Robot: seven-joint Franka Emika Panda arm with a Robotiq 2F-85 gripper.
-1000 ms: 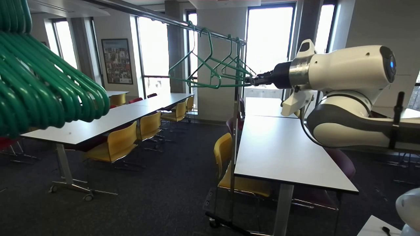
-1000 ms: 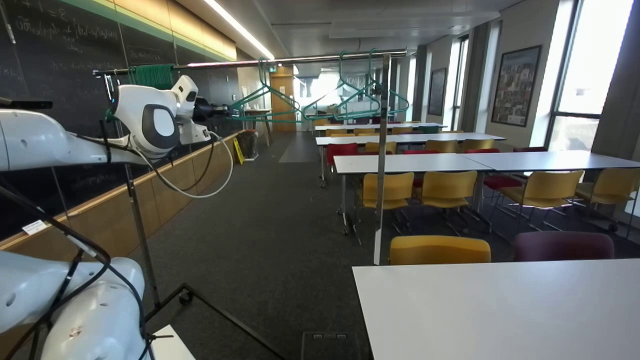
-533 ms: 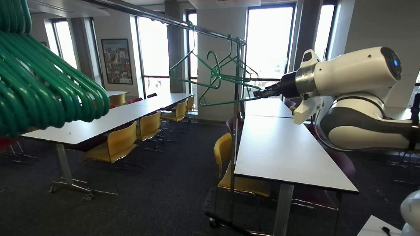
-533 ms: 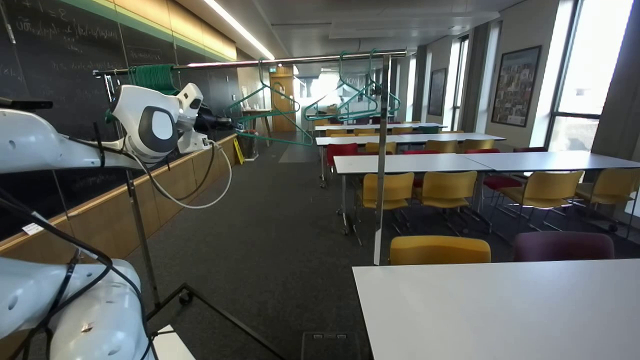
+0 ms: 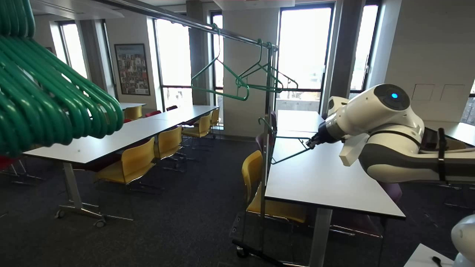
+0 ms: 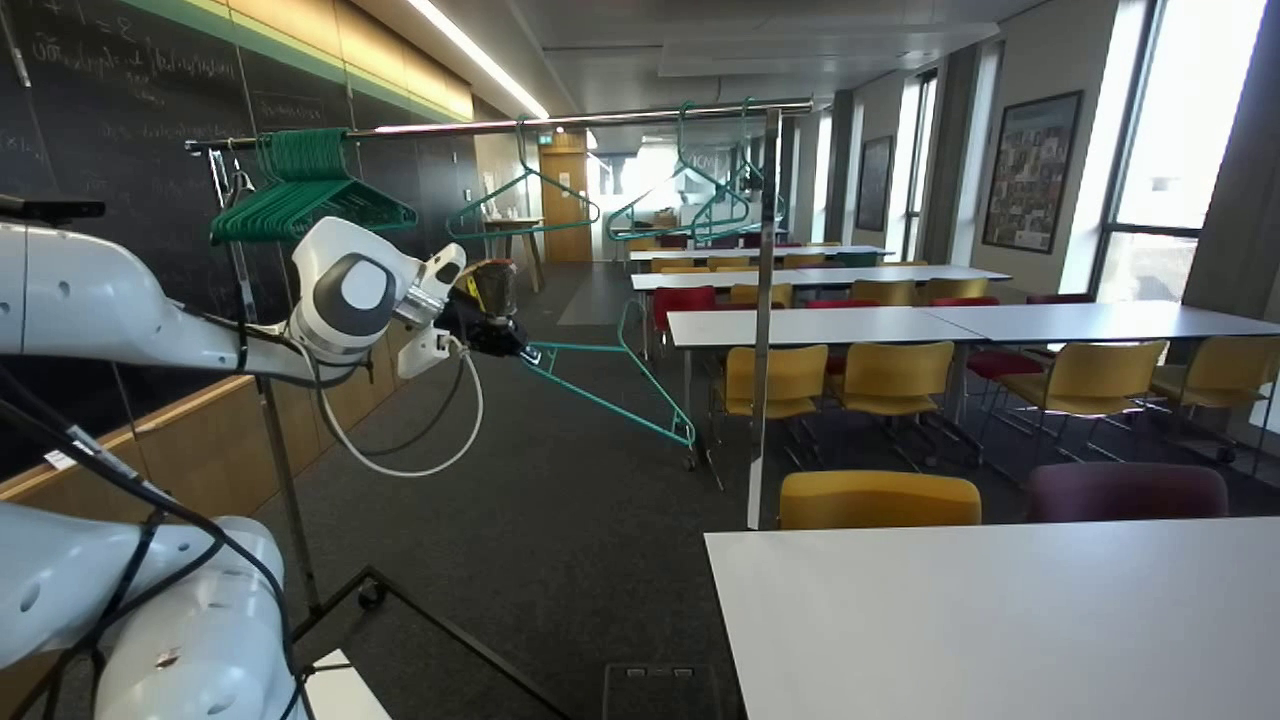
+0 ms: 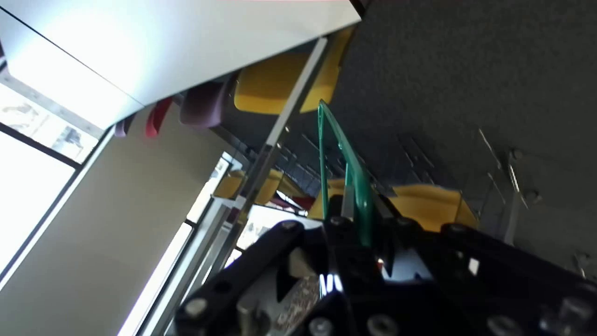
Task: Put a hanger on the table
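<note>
Gripper [image 6: 531,353] has a green hanger [image 6: 607,403] pinched by one corner, kinda tilted midair, apart from the near white table [image 6: 1000,618].

Same rail [image 6: 620,117] in both exterior views, wrist view seemingly upside-down.

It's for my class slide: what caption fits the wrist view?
Robot gripper holds a green hanger, yellow chairs and white table beyond.

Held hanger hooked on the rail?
No, in an exterior view the hanger is gripped by the tool and sits wholly below the rail, apart from it.
</note>
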